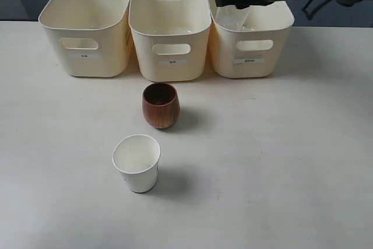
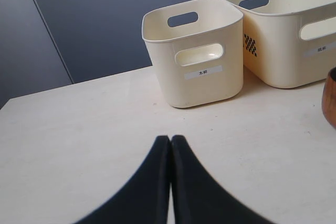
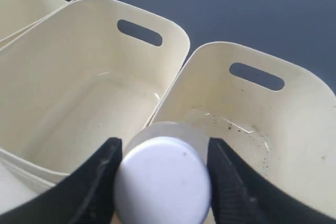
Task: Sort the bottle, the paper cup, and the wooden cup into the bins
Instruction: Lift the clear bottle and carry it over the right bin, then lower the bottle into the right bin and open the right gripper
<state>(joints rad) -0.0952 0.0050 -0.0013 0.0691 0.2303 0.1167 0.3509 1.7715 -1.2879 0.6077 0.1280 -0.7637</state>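
Bottle (image 3: 163, 179) stands upright between the right gripper (image 3: 164, 182) fingers, clamped just below its white cap, with the rightmost bin (image 3: 294, 129) open directly beneath it, ready to drop straight down; left gripper (image 2: 170, 177) rests pinched closed

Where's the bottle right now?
The bottle is between the right gripper's fingers, held above the rightmost bin in the exterior view; only its white cap shows clearly, in the right wrist view.
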